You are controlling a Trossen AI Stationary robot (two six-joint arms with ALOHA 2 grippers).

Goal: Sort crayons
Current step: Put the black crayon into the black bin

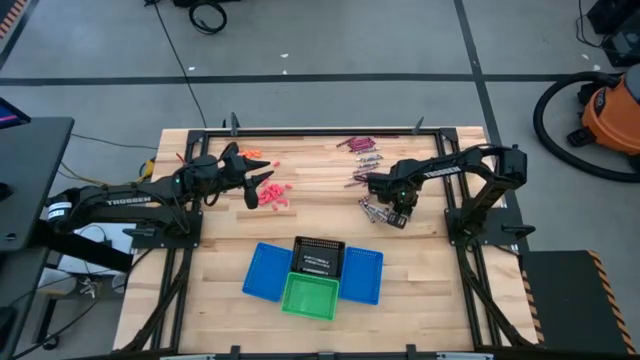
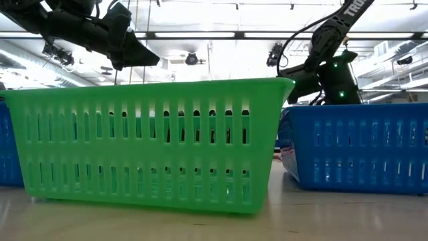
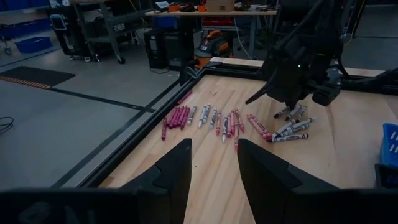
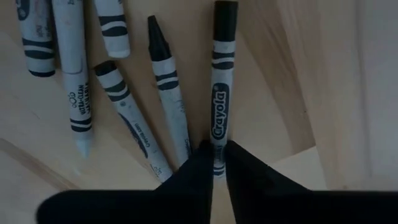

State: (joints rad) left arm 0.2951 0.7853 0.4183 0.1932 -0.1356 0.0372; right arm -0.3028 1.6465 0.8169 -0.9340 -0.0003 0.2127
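Observation:
Silvery-grey crayons (image 1: pixel 377 209) lie in a loose heap on the table's right half. My right gripper (image 1: pixel 398 211) is down over them and shut on one grey crayon (image 4: pixel 219 81). Reddish crayons (image 1: pixel 273 194) lie in a heap left of centre. My left gripper (image 1: pixel 264 180) hovers just beside and above them, open and empty (image 3: pixel 214 149). Dark maroon crayons (image 1: pixel 358 146) lie in a row near the far edge and also show in the left wrist view (image 3: pixel 180 116). My right gripper pinches the grey crayon between its two fingertips at the crayon's near end (image 4: pixel 217 163). The fingers come from above, pointing down, and the crayon runs straight out ahead of them. It lies flat beside the other grey crayons; whether it is lifted I cannot tell.
A black basket (image 1: pixel 320 255), a green basket (image 1: pixel 310 297) and two blue baskets (image 1: pixel 264 272) (image 1: pixel 363 277) stand together near the table's front edge. A few orange-red crayons (image 1: pixel 250 153) lie at the far left. An orange vacuum (image 1: pixel 610 115) stands on the floor at the right.

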